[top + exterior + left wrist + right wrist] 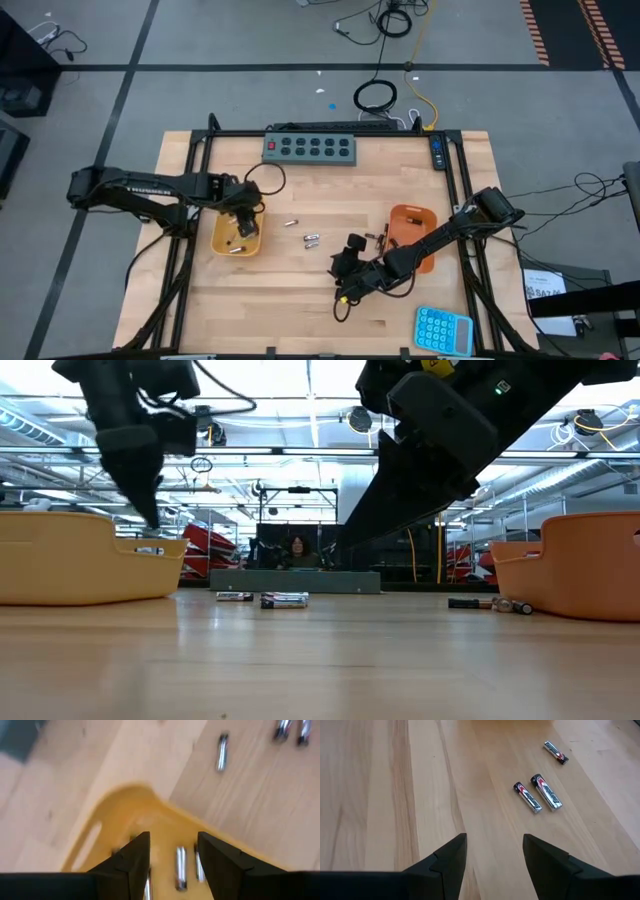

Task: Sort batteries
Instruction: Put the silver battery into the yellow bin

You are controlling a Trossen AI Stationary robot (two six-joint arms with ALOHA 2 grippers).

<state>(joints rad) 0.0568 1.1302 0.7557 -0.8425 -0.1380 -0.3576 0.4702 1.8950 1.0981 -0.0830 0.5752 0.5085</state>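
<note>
My left gripper hangs open over the yellow tray at the table's left, fingers pointing steeply down. Several silver batteries lie on the tray's floor below it. My right gripper stands open and empty over bare wood near the table's middle. Ahead of it three loose batteries lie flat on the table: a pair and a single one. The orange tray sits at the right, with small dark batteries on the table beside its left rim.
A grey power strip lies along the far edge. A blue calculator sits near the front right corner. Black frame rails run along the table's sides. A person sits far back in the room.
</note>
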